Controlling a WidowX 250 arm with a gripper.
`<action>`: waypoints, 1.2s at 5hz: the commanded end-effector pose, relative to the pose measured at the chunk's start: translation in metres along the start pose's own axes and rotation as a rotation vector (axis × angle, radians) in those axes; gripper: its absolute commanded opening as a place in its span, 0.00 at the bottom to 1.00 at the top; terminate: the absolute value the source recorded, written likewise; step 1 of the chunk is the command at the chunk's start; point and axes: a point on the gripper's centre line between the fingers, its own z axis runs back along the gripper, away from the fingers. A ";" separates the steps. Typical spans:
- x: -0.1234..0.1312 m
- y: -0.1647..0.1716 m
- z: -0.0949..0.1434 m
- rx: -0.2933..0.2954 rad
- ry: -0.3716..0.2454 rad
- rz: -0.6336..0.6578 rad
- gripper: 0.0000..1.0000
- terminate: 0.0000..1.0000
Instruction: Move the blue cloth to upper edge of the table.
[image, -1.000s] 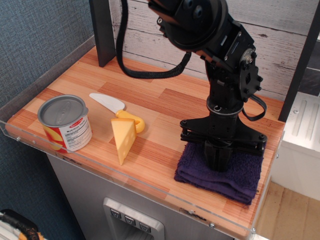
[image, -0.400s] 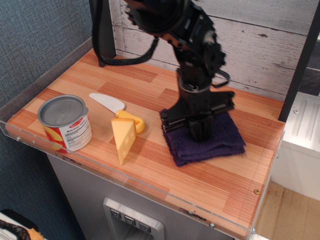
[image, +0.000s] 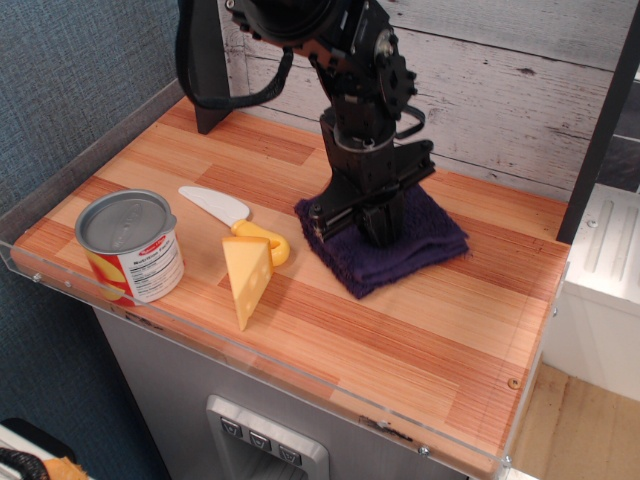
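Overhead, arm upright, gripper (image: 378, 222) pressed down into blue cloth (image: 385, 250).

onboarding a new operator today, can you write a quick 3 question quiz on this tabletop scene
1. True or false: the gripper presses down on the blue cloth.
2. Multiple choice: what lies directly beside the cheese wedge? A) a fork B) a yellow-handled knife C) a sponge
3. Fill in: the soup can stands near the table's ___ front corner, as the camera sees it.

Key
1. True. The fingers sit on the towel's top; whether they pinch the fabric cannot be told.
2. B. Its handle touches the wedge.
3. Left, close to the acrylic rim of the table.
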 end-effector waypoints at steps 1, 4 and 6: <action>0.023 0.001 0.006 -0.012 -0.012 0.171 0.00 0.00; 0.054 0.006 0.005 0.043 -0.047 0.363 0.00 0.00; 0.065 -0.001 0.005 0.006 -0.040 0.394 0.00 0.00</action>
